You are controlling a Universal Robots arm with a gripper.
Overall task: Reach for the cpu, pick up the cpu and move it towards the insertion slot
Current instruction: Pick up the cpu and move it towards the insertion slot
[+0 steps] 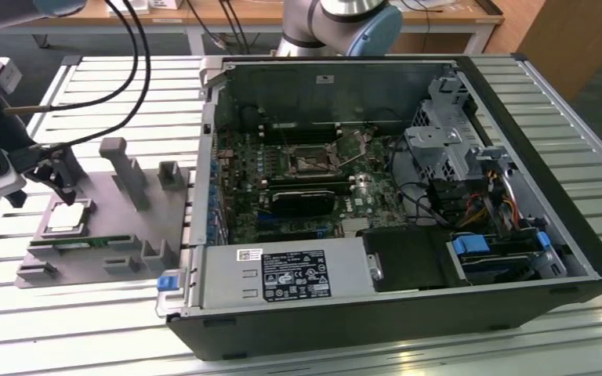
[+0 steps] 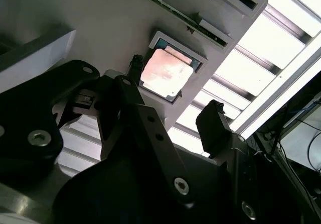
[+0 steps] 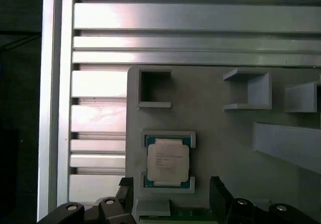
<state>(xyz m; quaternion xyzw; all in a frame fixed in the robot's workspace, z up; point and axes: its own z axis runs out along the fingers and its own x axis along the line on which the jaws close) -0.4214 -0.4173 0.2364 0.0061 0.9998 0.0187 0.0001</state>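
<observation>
Poised over the grey fixture [image 1: 107, 221]

Hovering with the gripper [image 1: 60, 190] just above the cpu [image 1: 68, 217], flat in its recess beside a green memory stick [image 1: 79, 241], at the exterior view's left. Well apart from the insertion slot [image 1: 310, 160] inside the open computer case [image 1: 385, 325].

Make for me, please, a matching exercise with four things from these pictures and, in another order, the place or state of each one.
Things:
1. cpu
2. insertion slot
3. gripper
4. memory stick

Places or states:
A. open, over the grey holder, a finger on each side of the square pocket
B. flat in a square pocket of the grey holder
C. on the board inside the open computer case
D. long and green, in the grey holder beside the square pocket

Pairs: 1-B; 2-C; 3-A; 4-D
</observation>
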